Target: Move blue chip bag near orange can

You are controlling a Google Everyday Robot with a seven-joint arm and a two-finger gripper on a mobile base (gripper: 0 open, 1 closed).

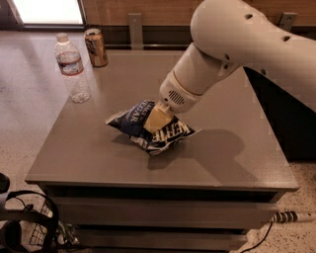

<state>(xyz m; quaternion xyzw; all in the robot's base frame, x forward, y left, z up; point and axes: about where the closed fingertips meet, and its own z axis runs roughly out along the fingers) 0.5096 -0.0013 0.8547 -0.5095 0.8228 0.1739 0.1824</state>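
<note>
Mid-table, slightly toward the front edge: blue chip bag point(129, 118), crumpled and pinched at its middle. Cannot tell whether its underside touches the top. Clenched on it from above-right: gripper point(157, 118), with one tan finger point(154, 122) across the bag's front and the other hidden behind the foil. White lettering on navy foil, badly creased. Reads only in fragments, something like "EAR" and "HITE".

Under it: grey table point(237, 163), matte flat top, with horizontal slots in the front face. Dark shadow point(217, 143) on the top, right of the bag. Over the right half, coming in from upper right: white arm point(237, 44).

Far-left corner of the table: orange can point(96, 47), upright, well apart from the bag. Dark label markings, unreadable. Cannot tell if the top is opened.

Near the left edge, in front of the can and a little to its left: water bottle point(72, 69), upright, clear plastic, white cap on. Label band with red and blue, text unreadable.

Room: speckled light floor point(24, 104) left of the table, wood-panel wall point(148, 10) at the back, bright window point(49, 10) top left. Lower right on the floor: power strip point(289, 216) with cable. Lower left: black wire basket point(37, 228), partly cut off.
</note>
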